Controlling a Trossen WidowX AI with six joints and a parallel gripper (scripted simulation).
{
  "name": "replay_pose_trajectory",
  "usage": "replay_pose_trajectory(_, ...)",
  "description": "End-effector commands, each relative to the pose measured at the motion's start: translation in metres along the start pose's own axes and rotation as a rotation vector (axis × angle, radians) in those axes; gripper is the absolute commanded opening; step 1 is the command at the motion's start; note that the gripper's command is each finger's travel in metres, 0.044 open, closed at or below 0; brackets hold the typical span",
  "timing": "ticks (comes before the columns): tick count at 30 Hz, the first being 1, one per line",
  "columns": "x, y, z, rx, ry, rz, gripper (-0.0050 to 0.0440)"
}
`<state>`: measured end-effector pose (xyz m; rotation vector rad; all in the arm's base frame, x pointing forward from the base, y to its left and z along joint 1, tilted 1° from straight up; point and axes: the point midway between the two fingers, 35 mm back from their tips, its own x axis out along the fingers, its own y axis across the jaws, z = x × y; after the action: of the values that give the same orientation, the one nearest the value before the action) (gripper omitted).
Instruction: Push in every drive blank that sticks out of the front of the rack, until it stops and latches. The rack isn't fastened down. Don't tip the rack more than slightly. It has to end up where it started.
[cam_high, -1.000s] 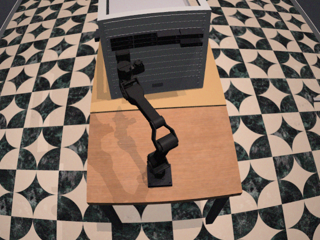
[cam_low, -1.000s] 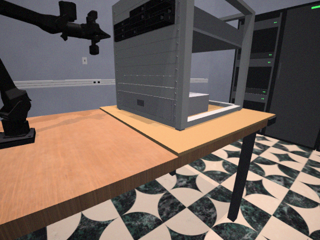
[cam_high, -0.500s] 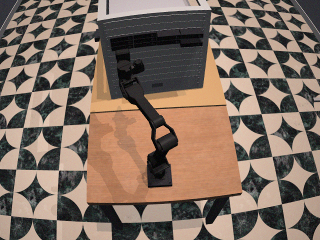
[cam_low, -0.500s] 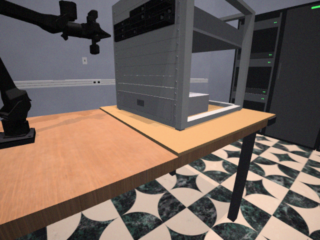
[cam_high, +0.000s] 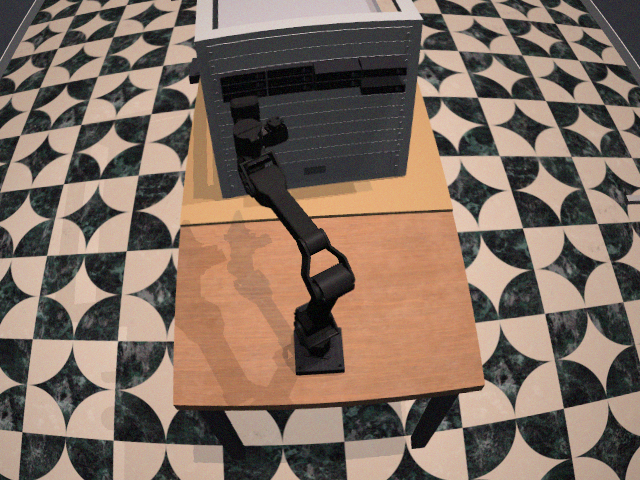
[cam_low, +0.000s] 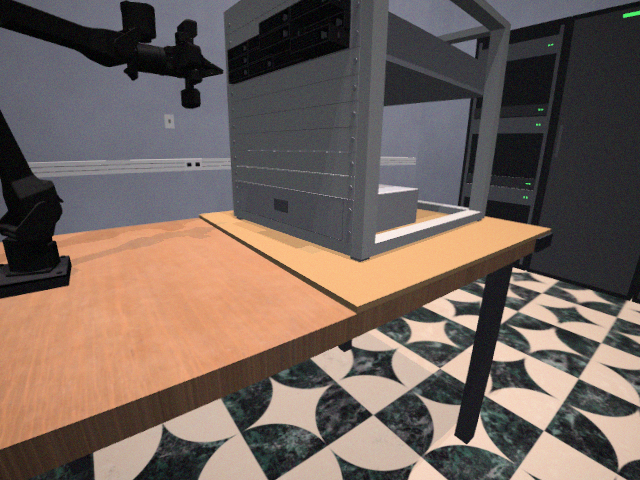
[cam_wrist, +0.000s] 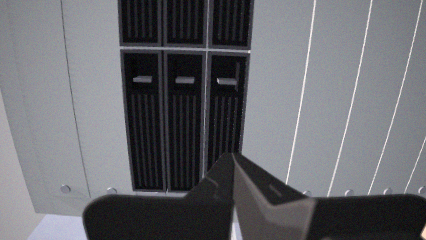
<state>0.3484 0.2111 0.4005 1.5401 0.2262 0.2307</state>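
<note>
Several drive blanks (cam_high: 383, 64) (cam_low: 317, 25) look proud of the rack (cam_high: 330, 139) (cam_low: 294, 129) (cam_wrist: 275, 75), toward the upper right of the top view, and you're over at the upper left with the gripper (cam_high: 245, 105) (cam_low: 220, 70) (cam_wrist: 230, 160), fingers pressed together, nothing pinched. Contact with the face? You can't tell. These blanks probably feel rigid, sliding stiffly, then resisting at the latch. No grasp needed: set your closed tips on a solid part of the blank's face, clear of the small tab, and push straight, gently; that loose rack could slide or tip.
</note>
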Motion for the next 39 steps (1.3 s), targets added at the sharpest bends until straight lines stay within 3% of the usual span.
replay_pose_trajectory(1, 0.000, 0.008, 0.001, 0.009, 0.001, 0.017, -0.0050)
replay_pose_trajectory(39, 0.022, 0.010, 0.001, 0.009, 0.001, 0.017, -0.0050)
